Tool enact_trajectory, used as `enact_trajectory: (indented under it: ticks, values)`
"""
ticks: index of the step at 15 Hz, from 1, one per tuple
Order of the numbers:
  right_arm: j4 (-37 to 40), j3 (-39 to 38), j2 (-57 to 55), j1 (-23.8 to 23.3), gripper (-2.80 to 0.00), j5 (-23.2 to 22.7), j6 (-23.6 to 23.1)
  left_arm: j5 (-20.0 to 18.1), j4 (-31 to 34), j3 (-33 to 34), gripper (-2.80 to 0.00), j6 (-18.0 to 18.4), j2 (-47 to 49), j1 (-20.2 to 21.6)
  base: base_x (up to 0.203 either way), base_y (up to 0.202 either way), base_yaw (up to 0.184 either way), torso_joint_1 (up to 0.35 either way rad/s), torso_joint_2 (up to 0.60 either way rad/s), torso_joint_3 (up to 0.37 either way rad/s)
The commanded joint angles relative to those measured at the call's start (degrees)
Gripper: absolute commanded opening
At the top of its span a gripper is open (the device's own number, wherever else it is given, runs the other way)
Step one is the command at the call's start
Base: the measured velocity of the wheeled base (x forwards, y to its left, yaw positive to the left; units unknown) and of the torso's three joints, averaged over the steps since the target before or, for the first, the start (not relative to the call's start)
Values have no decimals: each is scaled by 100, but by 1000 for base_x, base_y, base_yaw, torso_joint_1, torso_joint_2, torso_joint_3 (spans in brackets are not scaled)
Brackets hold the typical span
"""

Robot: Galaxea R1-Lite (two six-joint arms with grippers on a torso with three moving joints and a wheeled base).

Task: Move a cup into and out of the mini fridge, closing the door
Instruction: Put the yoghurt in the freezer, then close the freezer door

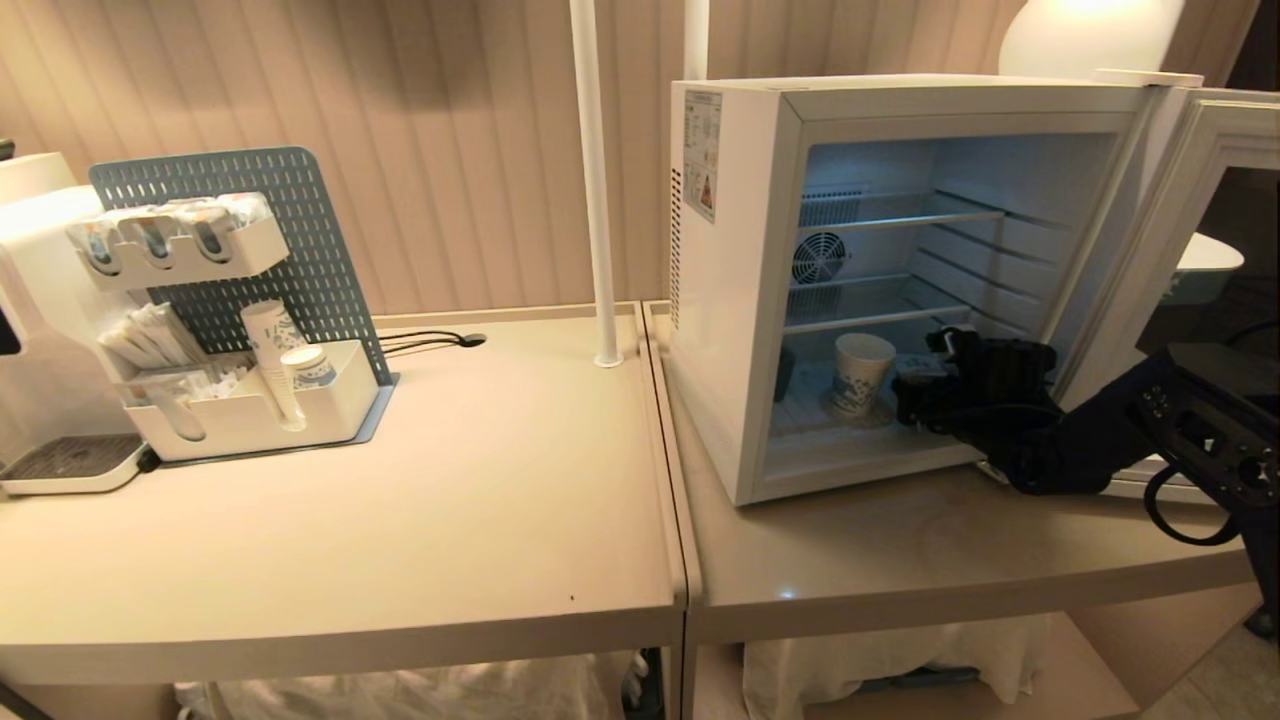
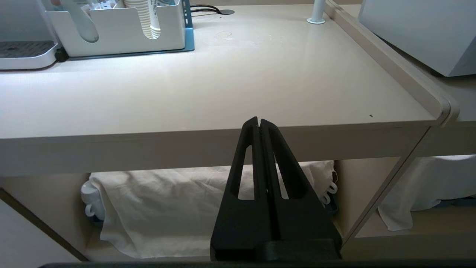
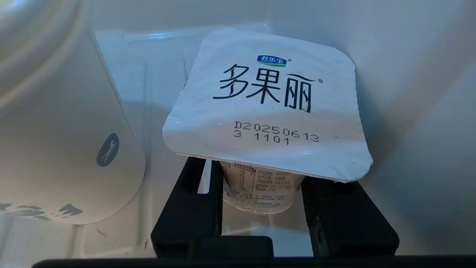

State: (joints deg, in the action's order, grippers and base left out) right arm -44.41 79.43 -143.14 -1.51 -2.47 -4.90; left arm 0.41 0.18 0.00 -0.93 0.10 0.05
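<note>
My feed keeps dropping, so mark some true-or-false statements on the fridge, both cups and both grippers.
1. The boxy white mini fridge has its door swung open. True.
2. The right gripper grips the white paper cup with blue print. False: its fingers clamp a small sealed yogurt cup with a white foil lid; the paper cup stands beside it, on the fridge floor.
3. The left gripper is shut and empty, in front of the beige table's edge. True.
4. The upper wire shelves hold bottles. False: they are bare.
</note>
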Motion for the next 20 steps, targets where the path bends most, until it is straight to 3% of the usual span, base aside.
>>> enact_trajectory:
  ticks: [1, 4, 9, 17, 18, 20]
  values:
    - [50, 31, -12, 2, 0, -7, -7, 2, -1, 9, -280, -3, -1, 4, 0, 0, 0, 0, 0, 0]
    - [57, -80, 110, -4, 0, -6, 3, 2, -1, 9, -280, -3, -1, 4, 0, 0, 0, 0, 0, 0]
    - [-454, -976, 540, -1, 0, -35, -2, 2, -1, 9, -280, -3, -1, 4, 0, 0, 0, 0, 0, 0]
    - [-1581, -3803, 2419, -13, 0, -68, 5, 2, -1, 9, -280, -3, -1, 4, 0, 0, 0, 0, 0, 0]
    - [-1754, -4305, 2854, -14, -280, -73, 3, 2, -1, 9, -280, -3, -1, -2, 0, 0, 0, 0, 0, 0]
    - [-1978, -5189, 3958, -8, -280, -100, 5, 2, -1, 9, -280, -3, -1, 4, 0, 0, 0, 0, 0, 0]
